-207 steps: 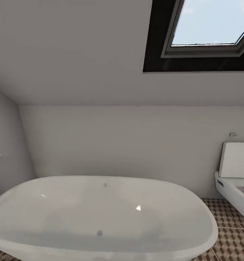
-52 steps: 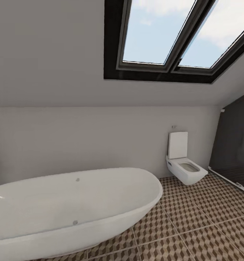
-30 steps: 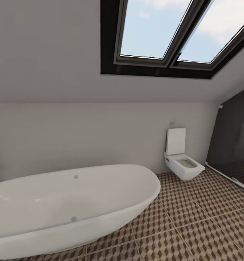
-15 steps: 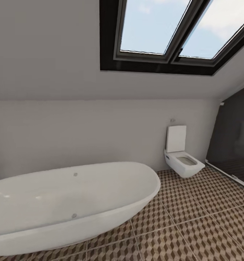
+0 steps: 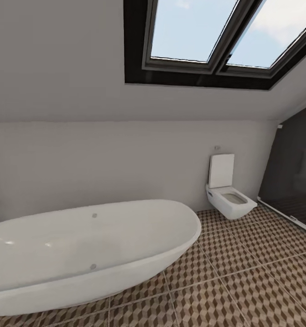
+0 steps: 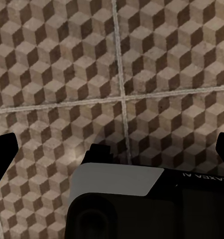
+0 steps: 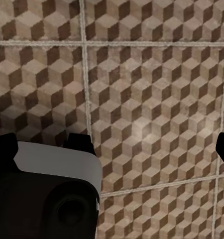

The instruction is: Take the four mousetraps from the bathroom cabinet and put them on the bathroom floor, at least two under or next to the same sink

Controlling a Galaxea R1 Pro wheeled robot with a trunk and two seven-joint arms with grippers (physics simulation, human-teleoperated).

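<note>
from my head, left to right: a white bathtub [image 5: 89,254], its left end cut off by the frame; a white toilet [image 5: 228,193] against the wall; a dark glass enclosure [image 5: 293,172], interior hard to make out. the bathroom floor [image 5: 244,281] runs beneath. my left pincer [image 6: 112,149] and right pincer [image 7: 117,144] hang over bare tiles, fingers wide apart, tips cropped at the edges.

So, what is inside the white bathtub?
The bathtub looks empty: a smooth white basin with two small round fittings. Its near rim hides the lowest part of the inside.
</note>
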